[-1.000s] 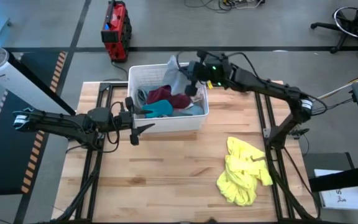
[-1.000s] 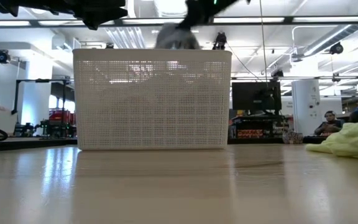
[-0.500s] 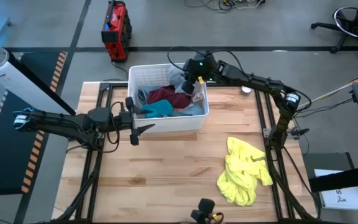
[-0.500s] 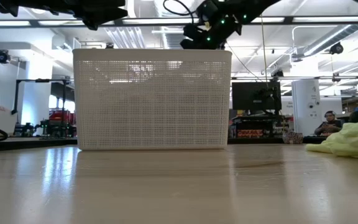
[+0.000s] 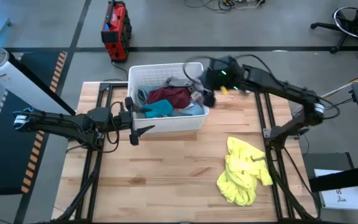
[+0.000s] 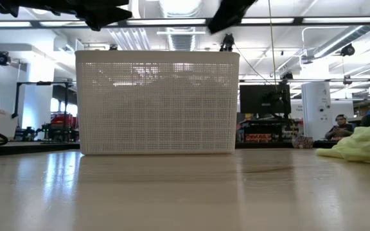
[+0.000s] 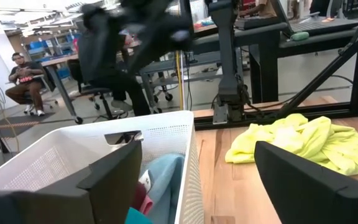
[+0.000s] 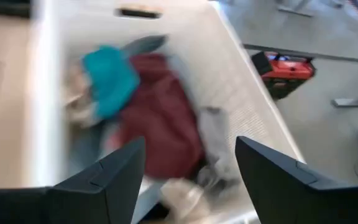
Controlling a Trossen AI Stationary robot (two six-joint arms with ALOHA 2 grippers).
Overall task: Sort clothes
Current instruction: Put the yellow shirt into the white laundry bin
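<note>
Main worry from my seat: both grippers are empty at the white basket, only the left one parked, and a grab in there would go into a tangled heap. The maroon garment lies on top, with the teal one just beside it and grey fabric against the right wall. A pinch there could easily catch two pieces at once, or snag the mesh wall and drag the light basket across the wooden table.

Second worry: the right arm shows motion blur, and a fast dip so near the rim could clip it.

Right gripper: over the basket's right edge, fingers spread, nothing between them. Its wrist view looks down at a slant on the maroon and teal garments.

Left gripper: high at the basket's left front corner, fingers wide apart, holding nothing, arm stretched level across the table.

Yellow garment: already out, lying bunched on the table's right side, well apart from the basket.
</note>
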